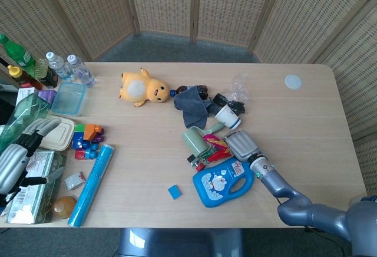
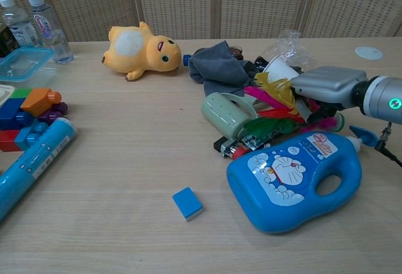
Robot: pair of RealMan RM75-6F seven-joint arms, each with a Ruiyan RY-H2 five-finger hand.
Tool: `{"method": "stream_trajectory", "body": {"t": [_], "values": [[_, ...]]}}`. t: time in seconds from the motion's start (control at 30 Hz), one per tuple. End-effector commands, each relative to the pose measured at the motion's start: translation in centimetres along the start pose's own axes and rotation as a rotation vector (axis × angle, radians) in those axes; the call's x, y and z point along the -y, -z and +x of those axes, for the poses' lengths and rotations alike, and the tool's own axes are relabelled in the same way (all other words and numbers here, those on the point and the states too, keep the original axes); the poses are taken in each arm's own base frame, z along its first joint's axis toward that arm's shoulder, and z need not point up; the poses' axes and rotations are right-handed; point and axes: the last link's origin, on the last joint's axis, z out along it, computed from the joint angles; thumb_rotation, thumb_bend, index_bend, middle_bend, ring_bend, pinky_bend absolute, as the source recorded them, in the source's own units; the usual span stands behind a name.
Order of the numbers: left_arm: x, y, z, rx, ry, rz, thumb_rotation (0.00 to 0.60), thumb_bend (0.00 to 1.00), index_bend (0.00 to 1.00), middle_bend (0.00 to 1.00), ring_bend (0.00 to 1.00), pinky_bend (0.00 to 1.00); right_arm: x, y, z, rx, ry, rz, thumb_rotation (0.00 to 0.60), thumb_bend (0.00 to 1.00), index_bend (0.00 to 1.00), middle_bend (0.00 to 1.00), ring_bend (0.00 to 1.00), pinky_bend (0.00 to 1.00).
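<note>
Grasp step, seemingly: right hand (image 2: 323,87) curled around feather toy (image 2: 273,98), mid-pile, right of green mug (image 2: 225,114), beyond blue bottle (image 2: 295,180) (fingertips partly hidden). Left hand (image 1: 17,154) spread, holding nothing, far left. Next called for a clean lift clear of clutter.
</note>
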Motion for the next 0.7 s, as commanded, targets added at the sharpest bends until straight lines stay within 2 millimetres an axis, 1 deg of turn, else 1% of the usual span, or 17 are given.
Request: {"method": "stream_trajectory", "body": {"t": [0.03, 0.17, 0.27, 0.37, 0.63, 0.7], "values": [[0.1, 0.0, 0.0, -0.002, -0.001, 0.001, 0.566, 0.3, 0.0, 0.0, 0.0, 0.0, 0.0, 0.1, 0.2, -0.005, -0.002, 0.004, 0.6, 0.62, 0.71, 0.68, 0.6, 0.54], [0.1, 0.0, 0.0, -0.002, 0.0, 0.001, 0.564, 0.3, 0.0, 0.0, 0.0, 0.0, 0.3, 0.4, 1.0, -0.03, 0.002, 0.016, 0.6, 0.62, 0.71, 0.68, 0.6, 0.54], [0.2, -0.1, -0.1, 0.002, 0.003, 0.001, 0.565, 0.3, 0.0, 0.0, 0.0, 0.0, 0.3, 0.8, 2.2, -0.065, 0.001, 0.019, 0.6, 0.62, 0.71, 0.68, 0.6, 0.54], [0.2, -0.2, -0.2, 0.003, 0.004, 0.001, 0.563, 0.3, 0.0, 0.0, 0.0, 0.0, 0.2, 1.3, 3.9, -0.109, -0.001, 0.019, 0.6, 0.62, 0.7, 0.68, 0.6, 0.54], [0.5, -0.3, -0.7, 0.01, 0.012, 0.005, 0.567, 0.3, 0.0, 0.0, 0.0, 0.0, -0.5, 2.6, 10.0, -0.256, -0.013, -0.004, 0.6, 0.61, 0.7, 0.67, 0.6, 0.54], [0.5, -0.3, -0.7, 0.01, 0.013, 0.004, 0.568, 0.3, 0.0, 0.0, 0.0, 0.0, -0.8, 2.9, 11.8, -0.302, -0.028, -0.013, 0.6, 0.61, 0.7, 0.67, 0.6, 0.54]]}}
